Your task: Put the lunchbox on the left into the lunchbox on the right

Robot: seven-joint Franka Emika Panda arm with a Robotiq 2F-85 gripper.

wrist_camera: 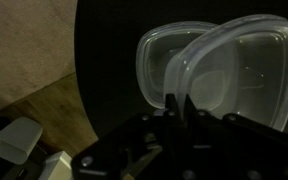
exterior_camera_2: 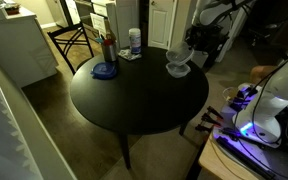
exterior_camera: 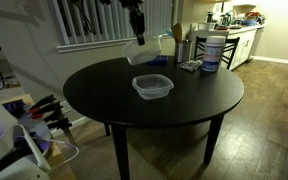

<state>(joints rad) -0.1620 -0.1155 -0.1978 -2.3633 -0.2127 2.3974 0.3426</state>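
Observation:
Both lunchboxes are clear plastic. One [exterior_camera: 152,87] rests on the round black table [exterior_camera: 104,95], near its middle; it also shows in an exterior view [exterior_camera_2: 177,70] and in the wrist view [wrist_camera: 164,55]. My gripper [exterior_camera: 137,30] is shut on the rim of the other lunchbox [exterior_camera: 151,50] and holds it tilted in the air, above and just behind the resting one. In the wrist view the fingers [wrist_camera: 181,108] pinch the near rim of the held lunchbox [wrist_camera: 244,70], which overlaps the resting one below.
A white canister with a blue label [exterior_camera: 211,50], a cup of utensils and a small blue item [exterior_camera: 190,65] stand at the table's far edge. A chair [exterior_camera_2: 74,40] stands beside the table. Wood floor and carpet surround it.

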